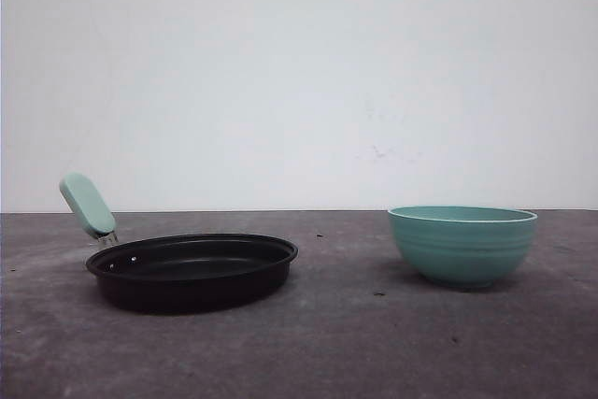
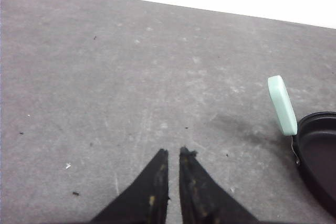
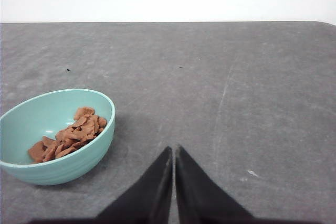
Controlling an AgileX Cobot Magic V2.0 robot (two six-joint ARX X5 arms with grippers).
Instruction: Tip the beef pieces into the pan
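On the grey table, which takes up most of the scene, the pan sits toward the left in the front view, wide, black and shallow, its mint-green handle sticking up and away on a metal neck. Well apart from it on the right is the teal bowl, ribbed and deeper than the pan, standing upright. The beef pieces are all in that bowl, a small reddish-brown heap lying against one side of the inside, seen from the right wrist camera. The right gripper hovers over bare table just beside the bowl, its black fingers pressed together with nothing between them. The left gripper is near the pan's handle, fingers nearly closed with just a thin slit between the tips, also gripping nothing
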